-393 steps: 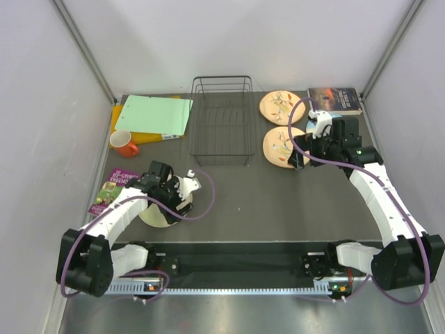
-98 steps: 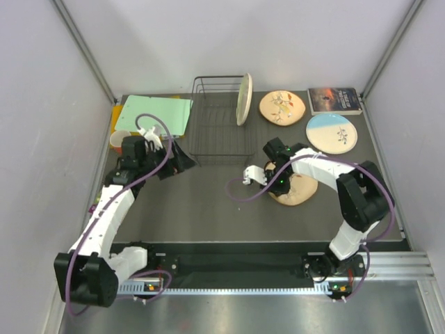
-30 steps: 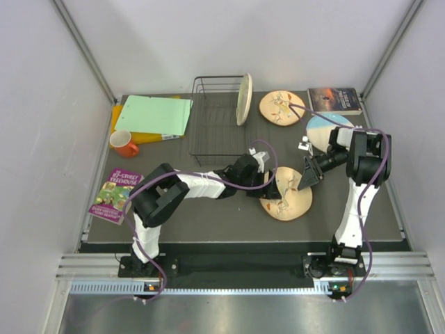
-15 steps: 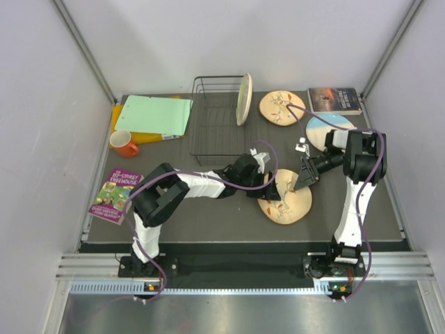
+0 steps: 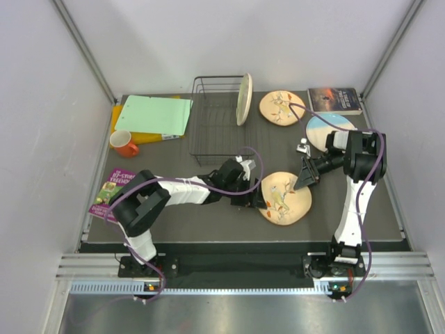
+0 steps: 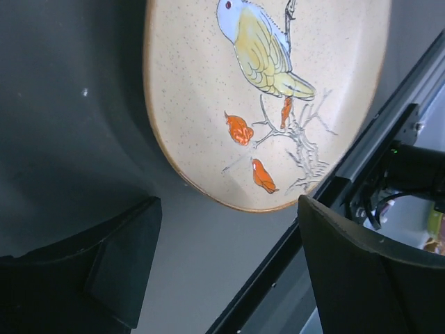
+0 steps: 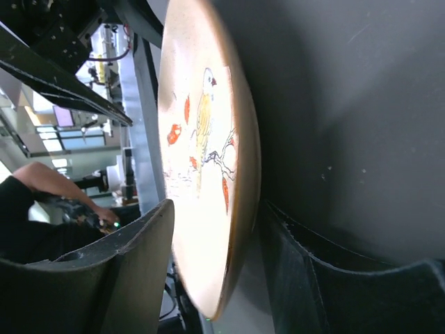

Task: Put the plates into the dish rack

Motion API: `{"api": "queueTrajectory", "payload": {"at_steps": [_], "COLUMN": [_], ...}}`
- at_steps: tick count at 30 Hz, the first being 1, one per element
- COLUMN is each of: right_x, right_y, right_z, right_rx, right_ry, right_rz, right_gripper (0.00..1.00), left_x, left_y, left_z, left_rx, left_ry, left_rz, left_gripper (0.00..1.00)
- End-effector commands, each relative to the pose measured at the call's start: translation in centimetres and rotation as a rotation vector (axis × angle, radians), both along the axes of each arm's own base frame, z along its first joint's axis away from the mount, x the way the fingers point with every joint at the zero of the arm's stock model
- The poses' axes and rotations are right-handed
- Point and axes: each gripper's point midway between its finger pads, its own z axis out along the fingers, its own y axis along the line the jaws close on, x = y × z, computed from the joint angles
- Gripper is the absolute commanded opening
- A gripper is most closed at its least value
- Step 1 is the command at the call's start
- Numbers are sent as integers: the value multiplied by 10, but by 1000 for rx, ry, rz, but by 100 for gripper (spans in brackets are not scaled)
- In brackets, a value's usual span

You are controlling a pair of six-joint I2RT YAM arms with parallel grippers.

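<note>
A peach plate with a bird pattern [image 5: 286, 202] [image 6: 278, 90] [image 7: 201, 125] lies in the middle right of the table, its left edge casting a wide shadow. My right gripper [image 5: 300, 182] [image 7: 217, 209] is part open around its far right rim, one finger over the face and one under. Just left of the plate, my left gripper [image 5: 254, 200] [image 6: 229, 264] is open and holds nothing. The black wire dish rack [image 5: 222, 142] has a cream plate [image 5: 243, 99] on edge at its right side. A second peach plate [image 5: 281, 108] and a blue plate [image 5: 321, 129] lie flat at the back right.
A green folder [image 5: 154, 115], an orange mug [image 5: 124, 143] and a purple book [image 5: 115, 191] are on the left. A dark book [image 5: 334, 99] lies at the back right corner. The black front rail [image 6: 313, 229] runs close in front of the bird plate.
My left gripper has drawn back leftward off the bird plate's edge. The right gripper's jaws have narrowed around the plate's far rim. The plate has hardly shifted.
</note>
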Motion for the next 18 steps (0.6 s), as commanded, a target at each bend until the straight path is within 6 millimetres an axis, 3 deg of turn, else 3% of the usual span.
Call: {"api": "queueTrajectory", "payload": {"at_steps": [1, 10, 18], "right_x": [-2, -18, -23], "right_y": [-13, -12, 0], "right_z": [-24, -24, -25], "right_rx": [-57, -62, -5], "right_ry": [-32, 18, 101], "right_rz": [68, 79, 16], "right_gripper": [54, 47, 51], "left_x": [-9, 8, 9], "left_y": [1, -41, -53], "left_z": [-13, -14, -3], "left_rx": [-13, -109, -125], "left_ry": [89, 190, 163], "left_rz": [37, 107, 103], "left_gripper": [85, 84, 83]}}
